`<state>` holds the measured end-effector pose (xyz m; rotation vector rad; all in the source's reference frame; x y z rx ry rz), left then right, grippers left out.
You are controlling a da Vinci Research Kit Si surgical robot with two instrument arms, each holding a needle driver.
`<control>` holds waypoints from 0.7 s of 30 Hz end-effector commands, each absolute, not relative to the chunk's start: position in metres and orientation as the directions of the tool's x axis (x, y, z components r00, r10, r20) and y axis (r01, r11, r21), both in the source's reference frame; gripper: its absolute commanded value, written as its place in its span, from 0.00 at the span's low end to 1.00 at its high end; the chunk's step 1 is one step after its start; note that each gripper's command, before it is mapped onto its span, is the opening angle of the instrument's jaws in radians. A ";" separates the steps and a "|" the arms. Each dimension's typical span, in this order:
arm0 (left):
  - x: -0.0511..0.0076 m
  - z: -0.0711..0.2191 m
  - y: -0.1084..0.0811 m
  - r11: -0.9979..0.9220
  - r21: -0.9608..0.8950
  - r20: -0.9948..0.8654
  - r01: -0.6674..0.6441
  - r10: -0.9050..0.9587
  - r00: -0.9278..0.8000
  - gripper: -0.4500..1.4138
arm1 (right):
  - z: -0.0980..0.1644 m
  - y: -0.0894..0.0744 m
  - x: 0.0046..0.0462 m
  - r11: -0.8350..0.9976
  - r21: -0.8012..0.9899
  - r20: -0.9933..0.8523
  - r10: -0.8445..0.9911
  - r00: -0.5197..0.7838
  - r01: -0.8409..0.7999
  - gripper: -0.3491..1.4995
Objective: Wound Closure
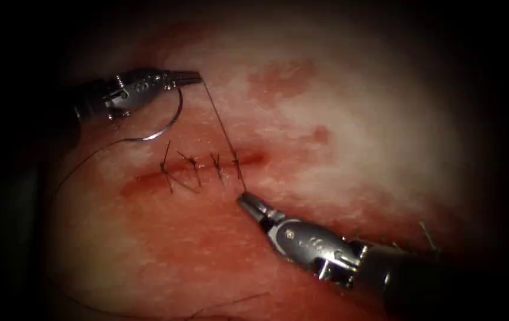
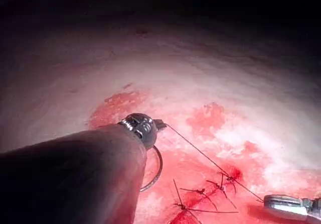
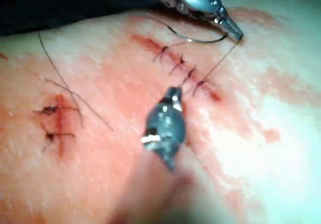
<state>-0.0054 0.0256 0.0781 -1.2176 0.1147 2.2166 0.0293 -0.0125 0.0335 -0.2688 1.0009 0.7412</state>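
Though lettering unreadable, thread (image 1: 221, 125) taut between both hands.

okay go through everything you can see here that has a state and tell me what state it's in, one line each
left hand: shut on the thread, above the cut.
right hand: shut on the thread, below the cut.
thread: taut between both hands, crossing the cut.
needle: free of the tissue, hanging curved under the left hand.
cut: stitched along its left part, right end unstitched.
tissue: wet with red fluid.

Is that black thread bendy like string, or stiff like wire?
Probably bendy: the thread runs straight only where it is stretched between the left tool and the right tool. Its slack part behind the needle curves loosely over the tissue.
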 end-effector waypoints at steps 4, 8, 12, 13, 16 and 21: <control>-0.0066 0.076 0.025 -0.811 -0.239 -0.794 -0.534 0.480 -0.373 0.00 | 0.033 -0.011 0.0282 0.736 0.125 -0.836 0.440 0.329 -0.665 0.92; -0.0072 0.075 0.025 -0.821 -0.268 -0.792 -0.504 0.486 -0.371 0.00 | 0.031 -0.009 0.0266 0.750 0.180 -0.835 0.459 0.305 -0.636 0.99; -0.0072 0.075 0.025 -0.827 -0.269 -0.794 -0.494 0.481 -0.372 0.00 | 0.030 -0.008 0.0253 0.749 0.205 -0.828 0.476 0.296 -0.630 0.99; -0.0072 0.075 0.025 -0.829 -0.272 -0.793 -0.489 0.481 -0.375 0.00 | 0.030 -0.008 0.0248 0.746 0.214 -0.825 0.483 0.292 -0.630 0.99; -0.0072 0.074 0.024 -0.837 -0.267 -0.793 -0.477 0.472 -0.385 0.00 | 0.030 -0.007 0.0238 0.736 0.274 -0.817 0.518 0.255 -0.618 0.94; -0.0074 0.073 0.024 -0.852 -0.261 -0.803 -0.454 0.453 -0.387 0.00 | 0.031 -0.004 0.0226 0.745 0.381 -0.808 0.556 0.194 -0.548 0.84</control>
